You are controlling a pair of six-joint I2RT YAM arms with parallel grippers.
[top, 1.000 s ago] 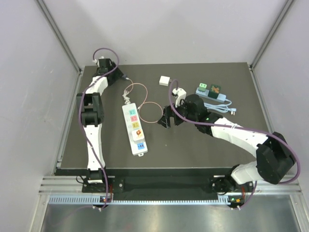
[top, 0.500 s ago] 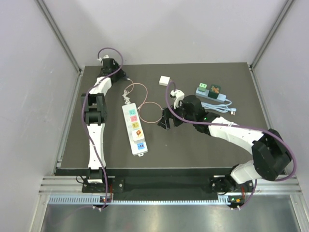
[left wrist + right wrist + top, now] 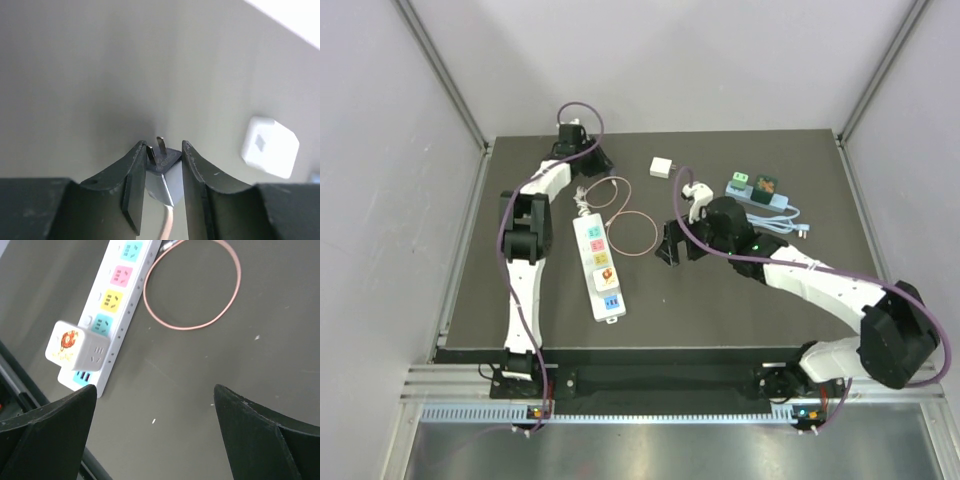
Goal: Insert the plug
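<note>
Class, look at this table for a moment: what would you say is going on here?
The left gripper is clamped on a small white two-pin plug with a thin pink cable, held near the far edge of the dark table. The long white power strip with coloured sockets lies flat, and the plug is not yet in it. The right gripper hovers wide open beside the strip, holding nothing.

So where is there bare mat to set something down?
Bare mat lies near, between the white power strip and the right arm, and at the far right corner. Crowded: the far middle, with pink cable, white adapter and grey strip.
</note>
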